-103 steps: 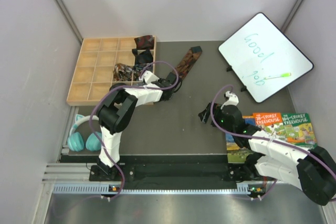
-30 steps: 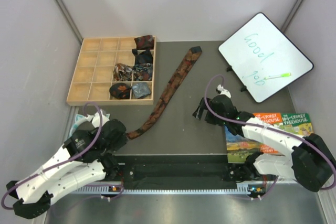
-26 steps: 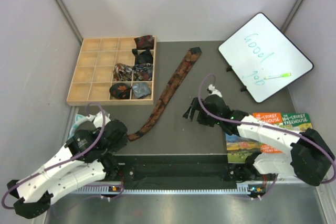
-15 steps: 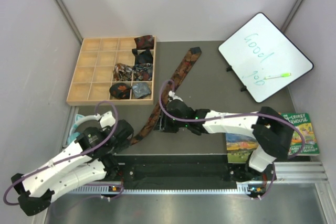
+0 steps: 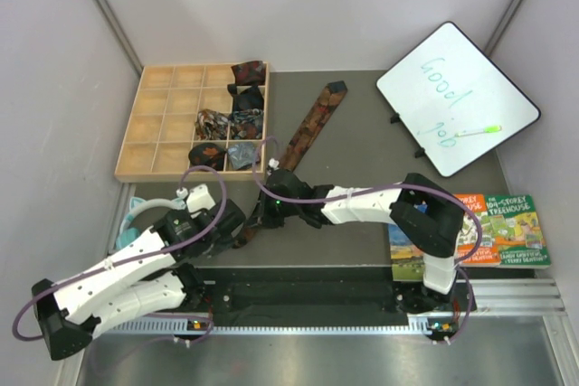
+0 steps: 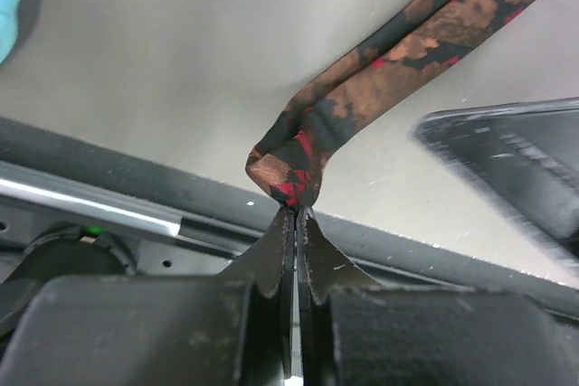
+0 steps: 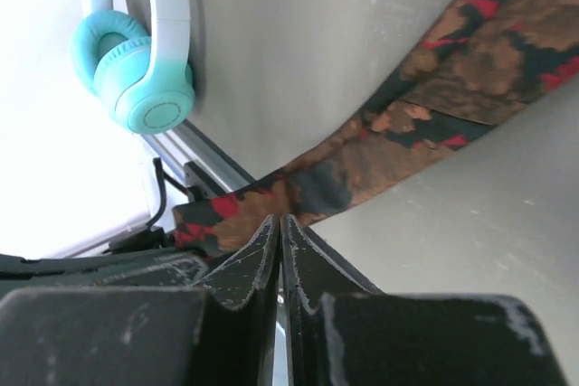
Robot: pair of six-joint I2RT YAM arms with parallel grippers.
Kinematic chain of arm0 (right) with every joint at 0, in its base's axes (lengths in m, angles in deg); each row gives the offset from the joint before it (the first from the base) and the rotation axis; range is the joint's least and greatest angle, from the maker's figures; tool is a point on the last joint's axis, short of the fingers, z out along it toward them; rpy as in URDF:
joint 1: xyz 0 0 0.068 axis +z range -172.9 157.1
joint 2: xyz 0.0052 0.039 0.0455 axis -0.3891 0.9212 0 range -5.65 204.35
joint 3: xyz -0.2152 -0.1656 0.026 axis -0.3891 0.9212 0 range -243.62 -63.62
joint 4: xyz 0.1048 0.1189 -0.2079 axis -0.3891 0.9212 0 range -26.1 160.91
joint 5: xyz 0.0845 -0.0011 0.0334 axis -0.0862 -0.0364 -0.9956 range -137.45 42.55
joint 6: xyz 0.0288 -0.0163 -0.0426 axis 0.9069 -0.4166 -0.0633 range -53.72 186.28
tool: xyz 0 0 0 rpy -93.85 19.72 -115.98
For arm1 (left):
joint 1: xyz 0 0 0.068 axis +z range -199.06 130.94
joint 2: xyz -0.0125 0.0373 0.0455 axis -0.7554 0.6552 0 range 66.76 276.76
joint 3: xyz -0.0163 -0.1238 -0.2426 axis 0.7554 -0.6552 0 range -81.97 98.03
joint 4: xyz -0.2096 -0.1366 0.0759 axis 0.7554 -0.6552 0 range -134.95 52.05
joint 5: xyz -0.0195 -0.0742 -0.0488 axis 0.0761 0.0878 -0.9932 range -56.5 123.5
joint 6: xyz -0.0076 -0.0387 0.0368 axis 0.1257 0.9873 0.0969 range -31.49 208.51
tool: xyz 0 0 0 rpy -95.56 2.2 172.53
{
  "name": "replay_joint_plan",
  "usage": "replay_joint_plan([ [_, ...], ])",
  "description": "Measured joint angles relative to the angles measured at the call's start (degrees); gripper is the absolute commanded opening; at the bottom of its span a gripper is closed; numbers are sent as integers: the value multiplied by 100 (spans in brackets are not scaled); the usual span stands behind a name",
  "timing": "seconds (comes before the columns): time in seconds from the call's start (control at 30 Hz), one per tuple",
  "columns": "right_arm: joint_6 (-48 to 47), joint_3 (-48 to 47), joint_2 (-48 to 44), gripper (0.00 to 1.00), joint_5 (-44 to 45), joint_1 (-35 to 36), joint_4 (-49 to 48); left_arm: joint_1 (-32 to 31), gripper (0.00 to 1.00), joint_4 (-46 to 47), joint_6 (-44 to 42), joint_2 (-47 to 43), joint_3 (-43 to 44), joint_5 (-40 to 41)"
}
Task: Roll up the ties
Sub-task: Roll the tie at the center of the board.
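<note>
Both claws first: seeing the left claw (image 6: 295,212) pressed together, pinching the folded near tip of the long tie (image 5: 303,133); seeing the right claw (image 7: 280,221) squeezed shut too, tips touching the tie's edge just beside. Got the tie itself lying diagonally across the desk (image 5: 362,146). Can read "Good job" on the whiteboard (image 5: 457,97), "Storey Treehouse" on the books (image 5: 493,223).

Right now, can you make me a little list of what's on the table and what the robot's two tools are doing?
Long tie: unrolled, stretched out in a slanting line
Left tool: shut on the tie's narrow end
Right tool: shut, tips at the tie's edge; grip unclear
Wooden tray: holds rolled ties
Also there: whiteboard, books, teal headphones
</note>
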Motion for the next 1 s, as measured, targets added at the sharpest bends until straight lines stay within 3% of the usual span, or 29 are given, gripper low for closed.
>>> replay_joint_plan([
  [0.5, 144, -299, 894, 0, -313, 256, -210, 2, 0, 654, -273, 927, 315, 203],
  [0.73, -181, -431, 719, 39, 4, 98, 509, 2, 0, 916, -426, 1349, 315, 201],
  [1.0, -785, 278, -1001, 45, 892, -730, 1565, 0, 0, 1213, -612, 1993, 415, 264],
])
